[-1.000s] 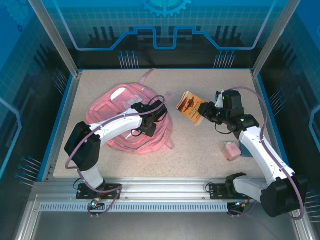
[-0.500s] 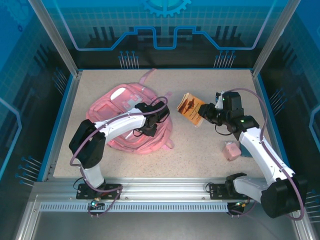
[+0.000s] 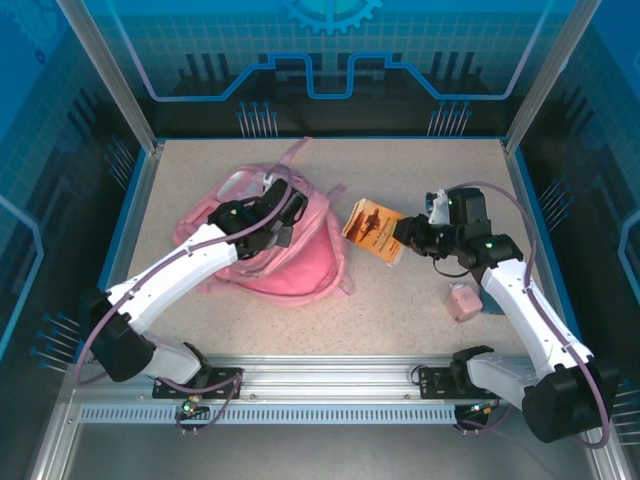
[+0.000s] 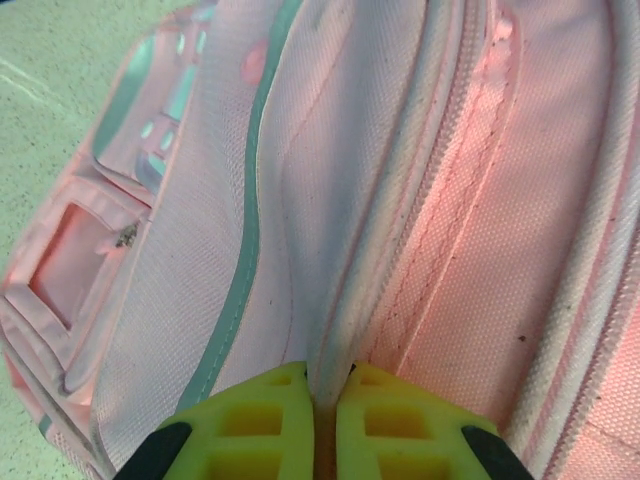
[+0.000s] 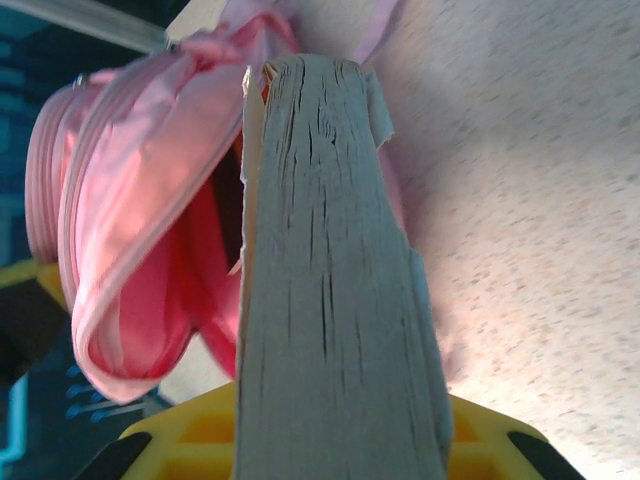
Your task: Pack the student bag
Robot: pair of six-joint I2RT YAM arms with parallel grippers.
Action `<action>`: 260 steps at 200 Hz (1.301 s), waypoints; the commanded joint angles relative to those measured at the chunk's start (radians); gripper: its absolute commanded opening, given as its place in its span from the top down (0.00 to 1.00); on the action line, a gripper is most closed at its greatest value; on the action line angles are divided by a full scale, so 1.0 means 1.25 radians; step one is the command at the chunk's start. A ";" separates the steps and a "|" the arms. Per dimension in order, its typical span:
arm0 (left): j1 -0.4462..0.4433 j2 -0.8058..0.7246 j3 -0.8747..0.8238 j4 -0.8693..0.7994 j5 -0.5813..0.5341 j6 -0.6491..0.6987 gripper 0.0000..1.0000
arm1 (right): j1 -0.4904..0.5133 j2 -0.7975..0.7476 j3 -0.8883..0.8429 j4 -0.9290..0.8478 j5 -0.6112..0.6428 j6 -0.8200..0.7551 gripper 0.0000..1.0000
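The student bag lay left of centre on the desk. The left end effector was pressed together, pinching a fold of the bag's pink fabric beside a zip. Right of centre, the right end effector clamped an orange-covered book, just beside the bag.

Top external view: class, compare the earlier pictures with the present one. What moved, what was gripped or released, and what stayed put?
The left fingers moved left and farther away across the student bag and closed on a fold beside its zip. The right fingers, shut on the orange book, carried it slightly toward the near edge of the desk. The small pink item stayed where it was.
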 commanded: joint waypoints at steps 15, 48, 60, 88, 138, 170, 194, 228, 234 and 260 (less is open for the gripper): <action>0.010 -0.035 0.073 0.137 0.003 0.005 0.93 | 0.091 0.051 0.008 0.086 -0.127 0.008 0.77; 0.009 -0.025 0.100 0.142 0.051 -0.012 0.94 | 0.186 0.142 0.005 0.236 -0.084 0.099 0.77; 0.010 -0.025 0.102 0.147 0.063 -0.018 0.94 | 0.205 0.173 0.007 0.295 -0.050 0.141 0.78; 0.009 -0.016 0.116 0.152 0.095 -0.034 0.95 | 0.250 0.271 0.017 0.462 0.003 0.242 0.78; 0.010 -0.011 0.131 0.160 0.124 -0.058 0.95 | 0.320 0.464 0.083 0.643 0.150 0.399 0.78; 0.011 -0.008 0.137 0.146 0.122 -0.067 0.95 | 0.354 0.555 0.129 0.690 0.248 0.451 0.77; 0.014 -0.010 0.132 0.147 0.125 -0.084 0.95 | 0.379 0.629 0.153 0.698 0.289 0.515 0.76; 0.023 -0.005 0.132 0.146 0.135 -0.092 0.95 | 0.392 0.686 0.187 0.719 0.286 0.512 0.57; 0.027 -0.004 0.132 0.146 0.138 -0.093 0.95 | 0.390 0.691 0.191 0.722 0.276 0.507 0.49; 0.034 -0.001 0.126 0.149 0.147 -0.097 0.95 | 0.375 0.668 0.167 0.723 0.234 0.504 0.32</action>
